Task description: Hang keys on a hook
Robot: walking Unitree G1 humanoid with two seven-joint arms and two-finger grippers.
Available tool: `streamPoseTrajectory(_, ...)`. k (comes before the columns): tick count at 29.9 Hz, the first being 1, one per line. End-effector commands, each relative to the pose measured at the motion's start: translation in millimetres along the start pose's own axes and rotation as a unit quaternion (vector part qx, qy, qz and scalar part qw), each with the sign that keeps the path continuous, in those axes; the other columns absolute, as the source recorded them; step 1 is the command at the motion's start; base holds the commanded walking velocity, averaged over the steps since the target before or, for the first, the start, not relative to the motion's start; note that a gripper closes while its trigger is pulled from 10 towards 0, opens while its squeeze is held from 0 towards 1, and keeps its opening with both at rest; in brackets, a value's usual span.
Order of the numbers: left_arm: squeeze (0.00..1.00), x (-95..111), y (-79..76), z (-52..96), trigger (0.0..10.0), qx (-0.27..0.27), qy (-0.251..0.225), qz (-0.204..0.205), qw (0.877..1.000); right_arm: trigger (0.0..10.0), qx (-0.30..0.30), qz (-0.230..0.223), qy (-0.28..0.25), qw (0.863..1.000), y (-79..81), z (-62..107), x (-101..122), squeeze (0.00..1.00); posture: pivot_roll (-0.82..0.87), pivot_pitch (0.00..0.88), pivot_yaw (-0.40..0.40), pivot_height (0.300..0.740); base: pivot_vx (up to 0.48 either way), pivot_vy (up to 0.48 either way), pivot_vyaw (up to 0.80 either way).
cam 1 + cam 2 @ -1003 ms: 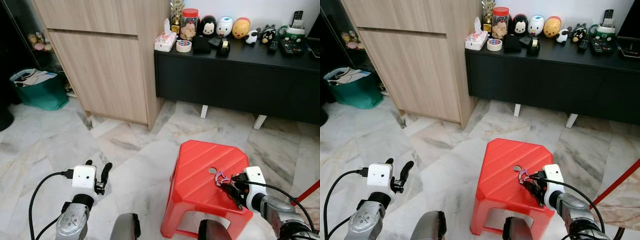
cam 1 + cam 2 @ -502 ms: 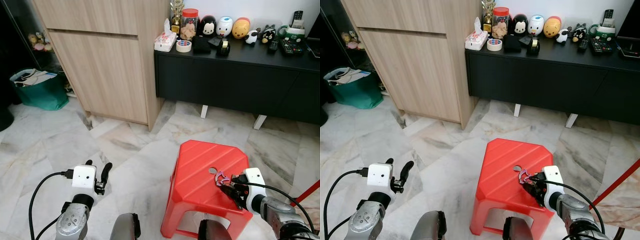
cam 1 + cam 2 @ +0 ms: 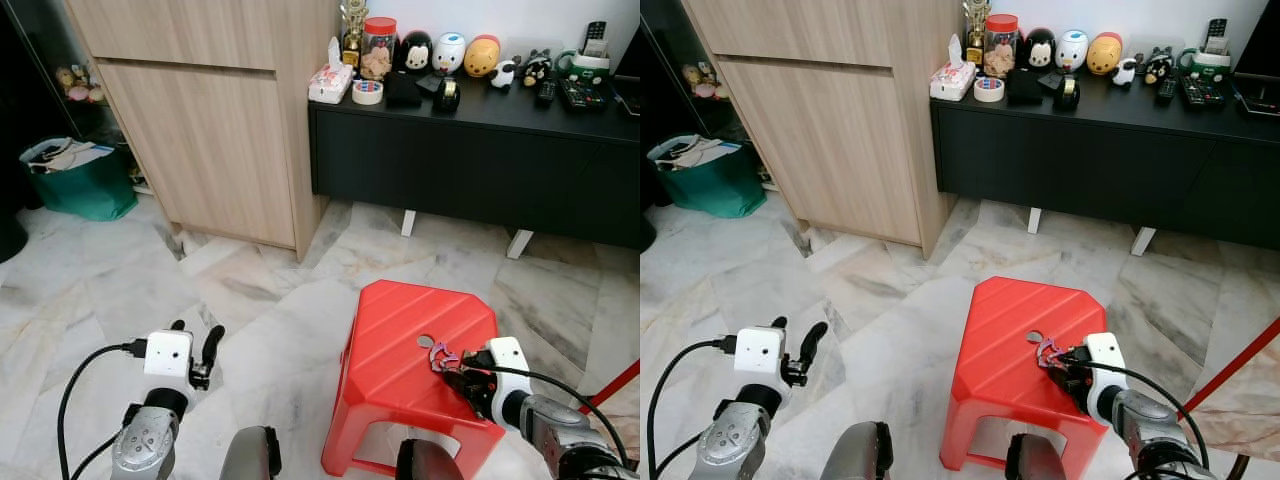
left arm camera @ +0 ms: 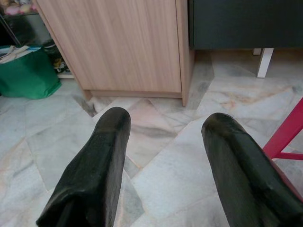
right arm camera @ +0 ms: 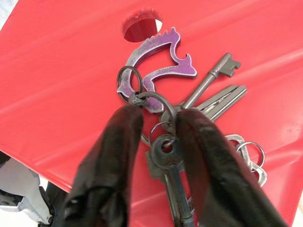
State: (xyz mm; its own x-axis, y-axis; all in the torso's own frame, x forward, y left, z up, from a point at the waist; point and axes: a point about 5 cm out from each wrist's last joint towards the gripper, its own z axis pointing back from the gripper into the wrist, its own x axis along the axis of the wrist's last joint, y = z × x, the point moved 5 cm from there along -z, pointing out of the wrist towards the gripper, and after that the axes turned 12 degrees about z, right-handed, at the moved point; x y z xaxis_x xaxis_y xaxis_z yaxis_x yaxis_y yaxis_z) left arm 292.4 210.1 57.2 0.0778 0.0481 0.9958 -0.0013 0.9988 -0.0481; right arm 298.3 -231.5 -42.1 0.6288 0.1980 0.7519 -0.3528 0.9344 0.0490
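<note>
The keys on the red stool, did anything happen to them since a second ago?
Barely. The right gripper has crept a little lower and closer to the robot over the red stool, its fingers closing around the rings of the keys, which have not moved and still lie on the seat beside the round hole. The left gripper stays open and idle over the floor. Stool and cabinets are unchanged.

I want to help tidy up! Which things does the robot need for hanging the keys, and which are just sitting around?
For the job:
- keys on the red stool
- right pincer, closing around the key rings

Just lying about:
- green bag
- tissue box
- tape roll
- cartoon figures
- remotes
- left pincer, idle and open
</note>
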Motion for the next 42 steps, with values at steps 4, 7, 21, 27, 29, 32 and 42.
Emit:
streamPoseTrajectory(4,0.0,-3,0.4,0.4,10.0,-0.001,0.008,-0.01,1.0,0.0,0.008,0.001,0.013,1.0,5.7,-1.8,-6,0.0,0.1,0.036,0.017,0.595,0.0,0.0,0.0)
streamPoseTrajectory(7,0.0,-4,0.0,0.1,10.0,-0.001,0.009,-0.009,1.0,0.0,0.009,0.002,0.013,1.0,6.8,-2.5,-6,0.0,0.1,0.035,0.016,0.595,0.0,0.0,0.0)
streamPoseTrajectory(21,0.0,-5,-2.4,-3.4,10.0,0.0,0.01,-0.008,1.0,0.0,-0.019,-0.007,-0.059,0.998,9.3,-11.0,29,0.0,0.09,0.03,0.007,0.595,0.0,0.0,0.0)
streamPoseTrajectory(27,0.0,-6,-3.1,-5.4,10.0,0.002,0.01,-0.007,1.0,0.0,-0.004,-0.013,-0.106,0.994,30.3,-17.9,42,0.0,0.08,0.022,-0.002,0.595,0.0,0.0,0.0)
streamPoseTrajectory(29,0.0,-7,-3.1,-5.8,10.0,0.004,0.011,-0.006,1.0,0.0,-0.01,-0.014,-0.115,0.993,35.1,-19.1,43,0.0,0.08,0.019,-0.007,0.595,0.0,0.0,0.0)
streamPoseTrajectory(32,0.0,-8,-4.0,-6.9,10.0,0.006,0.01,-0.005,1.0,0.0,-0.032,-0.02,-0.142,0.989,40.8,-18.8,47,0.0,0.08,0.012,-0.015,0.595,0.0,0.0,0.0)
streamPoseTrajectory(42,0.0,-13,-3.4,-8.8,10.0,0.02,0.007,0.005,1.0,0.0,-0.262,-0.026,-0.21,0.942,14.8,11.7,56,0.0,0.07,0.0,-0.042,0.595,0.0,0.0,0.0)
